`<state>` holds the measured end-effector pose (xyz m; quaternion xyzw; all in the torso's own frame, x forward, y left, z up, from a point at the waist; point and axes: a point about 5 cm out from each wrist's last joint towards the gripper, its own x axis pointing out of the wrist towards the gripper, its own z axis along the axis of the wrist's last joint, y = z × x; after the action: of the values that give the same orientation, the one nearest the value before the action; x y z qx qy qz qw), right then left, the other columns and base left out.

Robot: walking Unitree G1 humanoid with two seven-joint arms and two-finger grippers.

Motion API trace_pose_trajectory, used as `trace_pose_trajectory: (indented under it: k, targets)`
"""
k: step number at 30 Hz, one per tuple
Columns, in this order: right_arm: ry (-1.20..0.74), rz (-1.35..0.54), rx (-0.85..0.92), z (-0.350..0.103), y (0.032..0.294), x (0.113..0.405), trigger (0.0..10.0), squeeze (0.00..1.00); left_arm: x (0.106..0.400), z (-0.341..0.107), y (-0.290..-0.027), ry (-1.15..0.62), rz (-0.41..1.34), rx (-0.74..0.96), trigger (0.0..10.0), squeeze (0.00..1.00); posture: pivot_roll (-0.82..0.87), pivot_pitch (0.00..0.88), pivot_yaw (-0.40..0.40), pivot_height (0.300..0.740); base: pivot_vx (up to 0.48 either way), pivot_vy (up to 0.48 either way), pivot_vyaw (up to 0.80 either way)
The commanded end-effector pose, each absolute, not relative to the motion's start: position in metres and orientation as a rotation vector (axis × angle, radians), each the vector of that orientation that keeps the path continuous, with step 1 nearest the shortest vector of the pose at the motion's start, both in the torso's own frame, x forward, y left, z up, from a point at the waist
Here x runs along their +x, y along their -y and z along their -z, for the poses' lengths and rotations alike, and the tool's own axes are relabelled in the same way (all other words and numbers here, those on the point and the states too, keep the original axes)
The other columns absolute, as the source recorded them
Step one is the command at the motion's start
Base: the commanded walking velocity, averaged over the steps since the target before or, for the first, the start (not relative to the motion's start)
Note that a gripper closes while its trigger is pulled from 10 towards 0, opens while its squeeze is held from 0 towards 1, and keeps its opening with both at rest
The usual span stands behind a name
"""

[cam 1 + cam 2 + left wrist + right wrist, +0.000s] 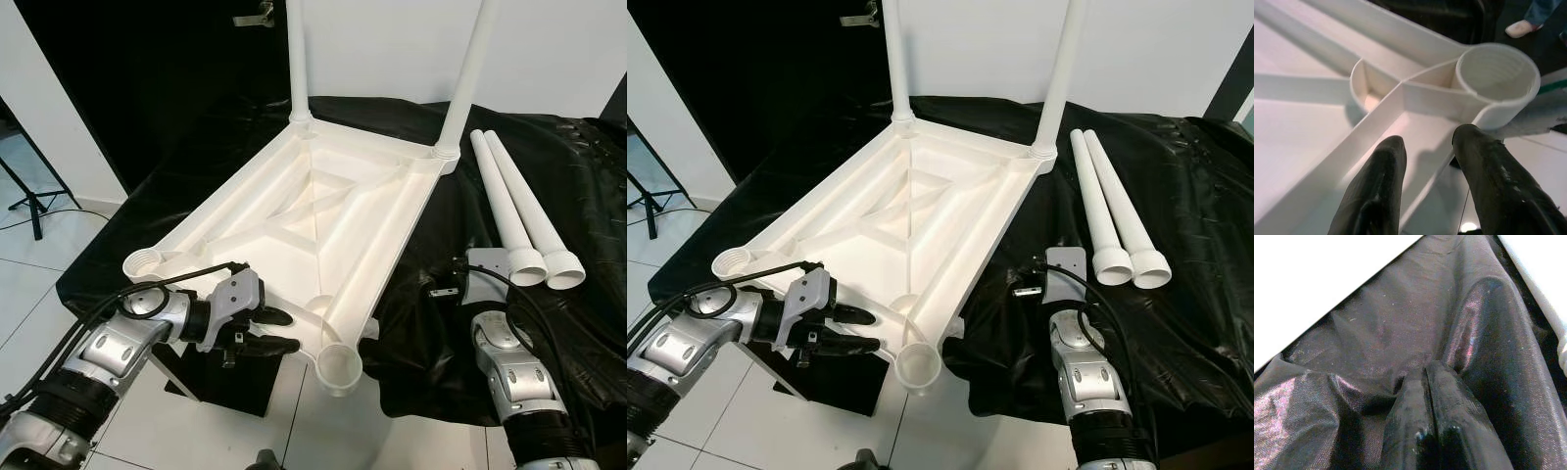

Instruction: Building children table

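Observation:
The white plastic table top [294, 225] lies upside down on a black cloth [441, 323]. Two white legs [297, 59] [468, 78] stand in its far corner sockets. Both near sockets are bare, one at the front [340, 367] and one on the left [144, 262]. Two loose legs [509, 211] lie side by side on the cloth at the right. My left gripper [1430, 139] is open at the top's near edge, its fingers either side of the rim beside the front socket [1498, 73]. My right gripper [1426, 369] is shut and points into the cloth, right of the top.
The top's near corner hangs over the edge above a black box [225, 377] on the white tiled floor. A tripod foot [29, 196] stands at the far left. A person's shoe [1520, 27] is on the floor beyond the front socket. A white wall is behind.

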<state>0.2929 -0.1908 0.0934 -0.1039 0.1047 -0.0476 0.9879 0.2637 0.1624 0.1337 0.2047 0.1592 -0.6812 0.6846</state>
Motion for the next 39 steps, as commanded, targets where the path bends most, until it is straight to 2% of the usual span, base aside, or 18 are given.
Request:
trace_pose_trajectory:
  k: [1, 10, 18, 22, 23, 24, 25, 26, 28, 29, 30, 32, 33, 39]
  targets:
    - [-0.230, 0.087, -0.191, -0.091, 0.188, 0.294, 10.0, 0.00, 0.247, -0.131, -0.167, -0.465, 1.838, 0.436, 10.0, 0.07, 0.15, 0.000, 0.011, 0.740, 0.000, 0.000, 0.00]
    - [-0.228, 0.086, -0.190, -0.093, 0.188, 0.296, 10.0, 0.00, 0.243, -0.131, -0.168, -0.478, 1.885, 0.413, 10.0, 0.07, 0.15, 0.000, 0.007, 0.740, 0.000, 0.000, 0.00]
    - [-0.224, 0.086, -0.187, -0.095, 0.188, 0.298, 10.0, 0.00, 0.241, -0.121, -0.159, -0.482, 1.909, 0.466, 10.0, 0.05, 0.15, 0.000, 0.007, 0.740, 0.000, 0.000, 0.00]
    - [-0.218, 0.080, -0.182, -0.097, 0.184, 0.300, 10.0, 0.00, 0.242, -0.106, -0.145, -0.511, 1.903, 0.597, 10.0, 0.04, 0.15, 0.000, 0.009, 0.740, 0.000, 0.000, 0.00]
    - [-0.216, 0.080, -0.180, -0.097, 0.184, 0.300, 10.0, 0.00, 0.246, -0.103, -0.137, -0.488, 1.878, 0.625, 10.0, 0.00, 0.15, 0.000, 0.011, 0.740, 0.000, 0.000, 0.00]
    - [-0.216, 0.080, -0.180, -0.097, 0.184, 0.300, 10.0, 0.00, 0.246, -0.103, -0.137, -0.488, 1.878, 0.625, 10.0, 0.00, 0.15, 0.000, 0.011, 0.740, 0.000, 0.000, 0.00]
    - [-0.215, 0.082, -0.178, -0.097, 0.184, 0.299, 10.0, 0.00, 0.250, -0.104, -0.127, -0.413, 1.850, 0.651, 10.0, 0.00, 0.15, 0.000, 0.011, 0.740, 0.000, 0.000, 0.00]
    - [-0.215, 0.083, -0.177, -0.098, 0.184, 0.299, 10.0, 0.00, 0.253, -0.105, -0.119, -0.358, 1.830, 0.664, 8.7, 0.00, 0.15, 0.000, 0.011, 0.740, 0.000, 0.000, 0.00]
    - [-0.215, 0.083, -0.177, -0.098, 0.184, 0.299, 10.0, 0.00, 0.253, -0.105, -0.119, -0.358, 1.830, 0.664, 8.7, 0.00, 0.15, 0.000, 0.011, 0.740, 0.000, 0.000, 0.00]
    - [-0.214, 0.084, -0.175, -0.098, 0.184, 0.298, 10.0, 0.00, 0.256, -0.107, -0.111, -0.318, 1.799, 0.643, 4.5, 0.00, 0.14, 0.000, 0.012, 0.740, 0.000, 0.000, 0.00]
    - [-0.214, 0.085, -0.174, -0.098, 0.184, 0.297, 10.0, 0.00, 0.259, -0.107, -0.106, -0.286, 1.778, 0.635, 3.9, 0.00, 0.13, 0.000, 0.014, 0.740, 0.000, 0.000, 0.00]
    - [-0.214, 0.085, -0.174, -0.098, 0.184, 0.297, 10.0, 0.00, 0.259, -0.107, -0.106, -0.286, 1.778, 0.635, 3.9, 0.00, 0.13, 0.000, 0.014, 0.740, 0.000, 0.000, 0.00]
    - [-0.209, 0.089, -0.170, -0.100, 0.184, 0.295, 10.0, 0.00, 0.265, -0.104, -0.098, -0.258, 1.726, 0.646, 0.0, 0.00, 0.13, 0.000, 0.014, 0.740, 0.000, 0.000, 0.00]
    - [-0.202, 0.099, -0.167, -0.103, 0.187, 0.295, 10.0, 0.00, 0.269, -0.109, -0.085, -0.188, 1.683, 0.561, 0.0, 0.00, 0.12, 0.000, 0.015, 0.740, 0.000, 0.000, 0.00]
